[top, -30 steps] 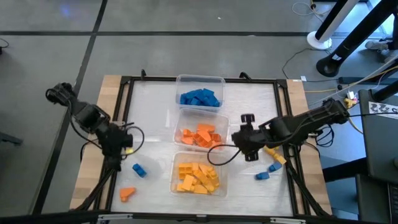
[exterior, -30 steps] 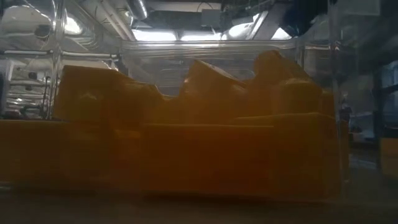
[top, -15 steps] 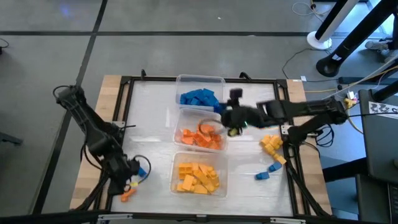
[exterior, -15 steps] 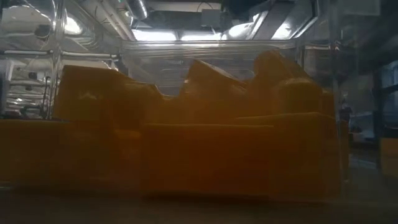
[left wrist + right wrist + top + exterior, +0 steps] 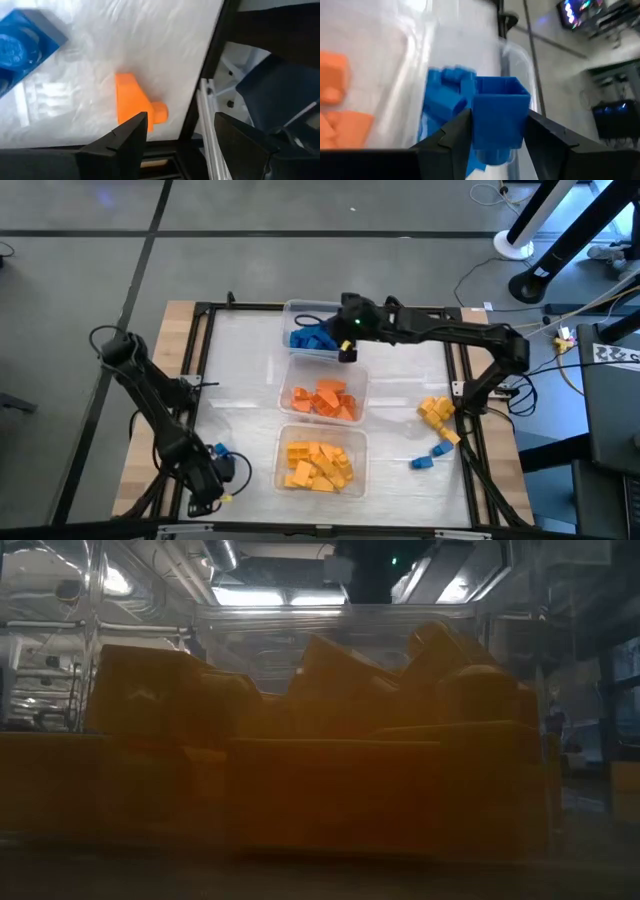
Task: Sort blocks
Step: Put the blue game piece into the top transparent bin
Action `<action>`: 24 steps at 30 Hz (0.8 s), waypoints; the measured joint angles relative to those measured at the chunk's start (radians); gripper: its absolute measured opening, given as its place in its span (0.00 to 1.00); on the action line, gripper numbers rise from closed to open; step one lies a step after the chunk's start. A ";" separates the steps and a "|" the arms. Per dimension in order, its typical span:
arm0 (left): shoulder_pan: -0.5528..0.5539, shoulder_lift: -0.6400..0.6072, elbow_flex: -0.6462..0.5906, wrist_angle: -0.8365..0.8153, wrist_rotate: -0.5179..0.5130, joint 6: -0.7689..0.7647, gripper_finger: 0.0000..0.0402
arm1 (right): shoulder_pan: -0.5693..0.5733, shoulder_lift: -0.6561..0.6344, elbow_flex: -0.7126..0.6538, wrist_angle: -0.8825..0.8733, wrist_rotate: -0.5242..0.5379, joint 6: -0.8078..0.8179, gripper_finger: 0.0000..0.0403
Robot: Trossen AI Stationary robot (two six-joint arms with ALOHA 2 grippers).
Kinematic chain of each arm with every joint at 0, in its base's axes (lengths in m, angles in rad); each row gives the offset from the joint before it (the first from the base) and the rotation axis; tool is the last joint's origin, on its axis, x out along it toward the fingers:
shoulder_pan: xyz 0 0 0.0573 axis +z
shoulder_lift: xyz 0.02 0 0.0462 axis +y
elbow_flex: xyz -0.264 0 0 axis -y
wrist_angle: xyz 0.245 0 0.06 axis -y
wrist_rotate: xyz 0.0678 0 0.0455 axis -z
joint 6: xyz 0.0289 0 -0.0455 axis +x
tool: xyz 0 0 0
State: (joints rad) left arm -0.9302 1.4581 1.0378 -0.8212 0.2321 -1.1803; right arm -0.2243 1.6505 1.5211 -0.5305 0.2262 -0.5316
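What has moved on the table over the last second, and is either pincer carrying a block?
The right pincer swung from beside the orange tub up to the blue tub, carrying a blue block between its fingers. The left pincer, open, moved down toward the table's near edge, now over the loose orange block. The three tubs and the loose yellow and blue blocks on the right stayed put.

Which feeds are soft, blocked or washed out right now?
Low view: the clear tub of yellow plastic blocks fills the frame, dim and soft, bright ceiling lights above. Right wrist view: the orange blocks and the tubs behind the blue plastic block between the right end effector fingers are blurred. Left wrist view: glare on the white table sheet.
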 joint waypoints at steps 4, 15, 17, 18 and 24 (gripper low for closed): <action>-0.003 0.043 0.000 0.000 0.001 -0.025 0.55 | -0.028 0.042 0.000 0.004 -0.016 0.000 0.43; -0.011 0.157 0.000 -0.011 0.008 -0.025 0.55 | -0.048 0.084 0.000 0.015 0.015 0.000 0.45; -0.011 0.177 0.000 -0.020 0.013 -0.026 0.55 | -0.046 0.084 0.000 0.016 0.046 -0.001 0.47; -0.011 0.186 0.000 -0.028 0.013 -0.029 0.55 | -0.045 0.084 0.000 0.015 0.065 0.000 0.48; -0.011 0.215 0.000 -0.138 0.015 -0.067 0.55 | -0.045 0.084 0.000 0.015 0.121 0.000 0.50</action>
State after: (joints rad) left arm -0.9413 1.6730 1.0378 -0.9596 0.2474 -1.2472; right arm -0.2695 1.7348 1.5211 -0.5154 0.3470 -0.5320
